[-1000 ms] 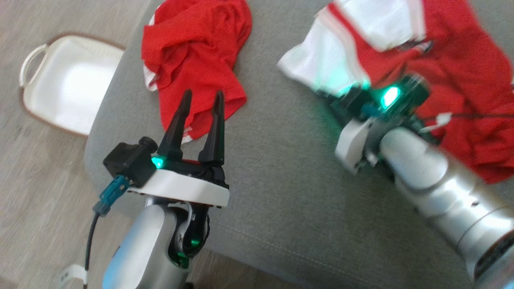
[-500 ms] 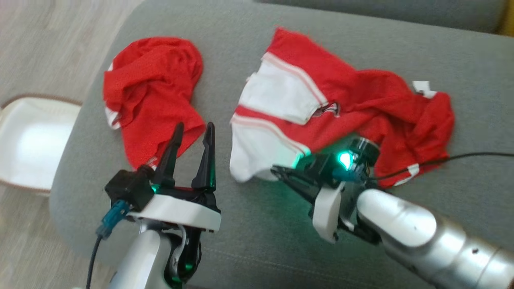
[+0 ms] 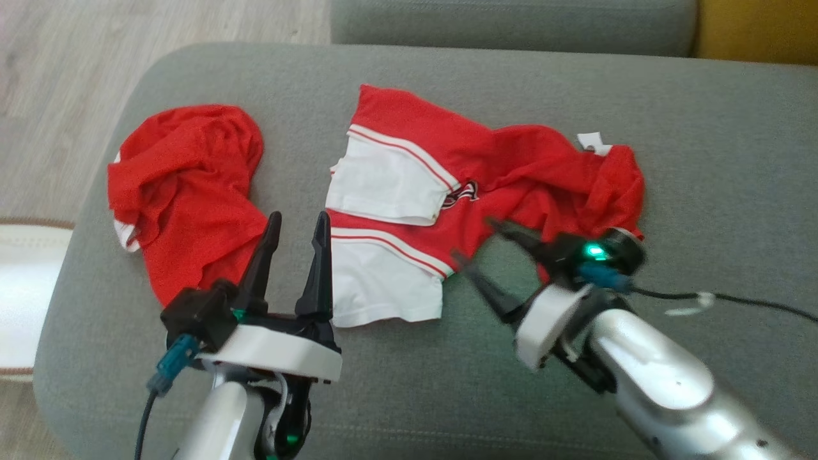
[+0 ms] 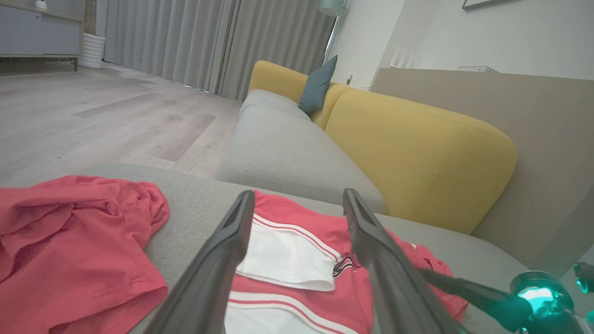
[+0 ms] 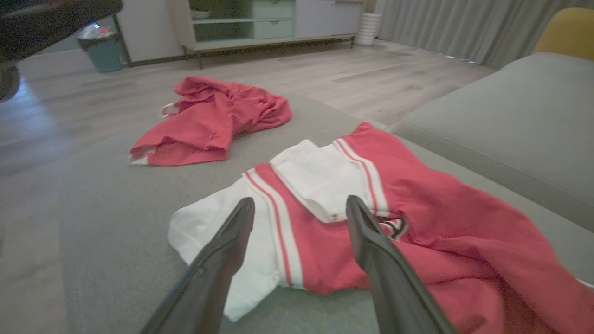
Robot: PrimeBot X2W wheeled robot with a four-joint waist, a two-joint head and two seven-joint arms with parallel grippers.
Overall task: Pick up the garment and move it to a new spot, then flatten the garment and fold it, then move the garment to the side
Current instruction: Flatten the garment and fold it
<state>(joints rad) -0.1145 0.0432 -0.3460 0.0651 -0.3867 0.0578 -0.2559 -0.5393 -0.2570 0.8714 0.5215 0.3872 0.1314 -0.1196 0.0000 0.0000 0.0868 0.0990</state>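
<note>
Both my grippers are empty. My left gripper [image 3: 298, 218] has its two fingers spread apart and holds nothing. It points up over the near-left part of the grey seat [image 3: 703, 160], with its tips above the gap between the two cloths.

My right gripper [image 3: 474, 239] is also spread wide and grips nothing. It is angled toward the seat's left edge, with its fingertips right at the near hem of the garment [image 3: 409, 128]. The head view is smeared there, so I cannot say whether a finger touches the fabric.

The garment is red with white panels and thin white stripes, and it lies partly spread across the middle of the seat. Its white panels are toward the near-left, a rumpled red mass is toward the right, and a small white tag shows at its far-right end.

A crumpled red cloth [image 3: 185, 198] lies apart from it near the seat's left edge. Beyond that edge, on the floor, is part of a white basket [image 3: 25, 281]. A yellow backrest [image 4: 417, 153] rises behind the neighbouring seat.
</note>
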